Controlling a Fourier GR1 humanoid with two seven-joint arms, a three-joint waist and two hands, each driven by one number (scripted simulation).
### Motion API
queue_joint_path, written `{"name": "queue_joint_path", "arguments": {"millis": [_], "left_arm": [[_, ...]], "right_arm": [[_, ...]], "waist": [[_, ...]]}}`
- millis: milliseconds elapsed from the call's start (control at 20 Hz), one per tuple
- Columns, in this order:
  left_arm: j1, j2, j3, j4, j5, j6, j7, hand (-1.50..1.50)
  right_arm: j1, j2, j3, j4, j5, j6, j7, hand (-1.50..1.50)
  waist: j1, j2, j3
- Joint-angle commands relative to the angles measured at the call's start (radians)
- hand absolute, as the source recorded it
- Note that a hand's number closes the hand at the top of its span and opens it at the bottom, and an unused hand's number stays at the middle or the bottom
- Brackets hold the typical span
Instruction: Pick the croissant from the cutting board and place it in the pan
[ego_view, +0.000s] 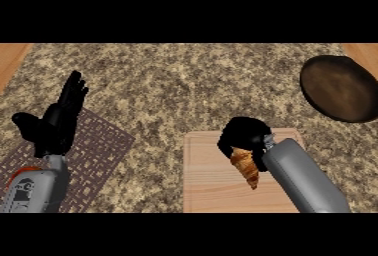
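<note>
The golden-brown croissant (246, 169) was gripped by the curled right hand (242, 136) over the pale wooden cutting board (214, 185); the left hand (52, 127) was held open; no writing was readable.

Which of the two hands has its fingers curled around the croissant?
The right hand, over the cutting board, has its fingers curled around the croissant. The left hand is open and holds nothing, resting above the dark mat.

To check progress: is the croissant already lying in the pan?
No, the croissant is in the curled right hand over the cutting board, far from the pan at upper right.
</note>
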Motion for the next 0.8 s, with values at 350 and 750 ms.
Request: {"name": "queue_joint_path", "arguments": {"millis": [350, 750], "left_arm": [[0.013, 0.009, 0.015, 0.005, 0.002, -0.001, -0.009, 0.0], [0.006, 0.01, 0.014, 0.0, 0.009, -0.016, -0.003, 0.0]], "right_arm": [[0.057, 0.213, -0.38, -0.04, -0.085, -0.111, 0.812, 1.5], [0.089, 0.216, -0.246, -0.417, -0.054, -0.384, 1.064, 1.5]], "waist": [[-0.026, -0.005, 0.0], [-0.017, -0.007, 0.001]]}}
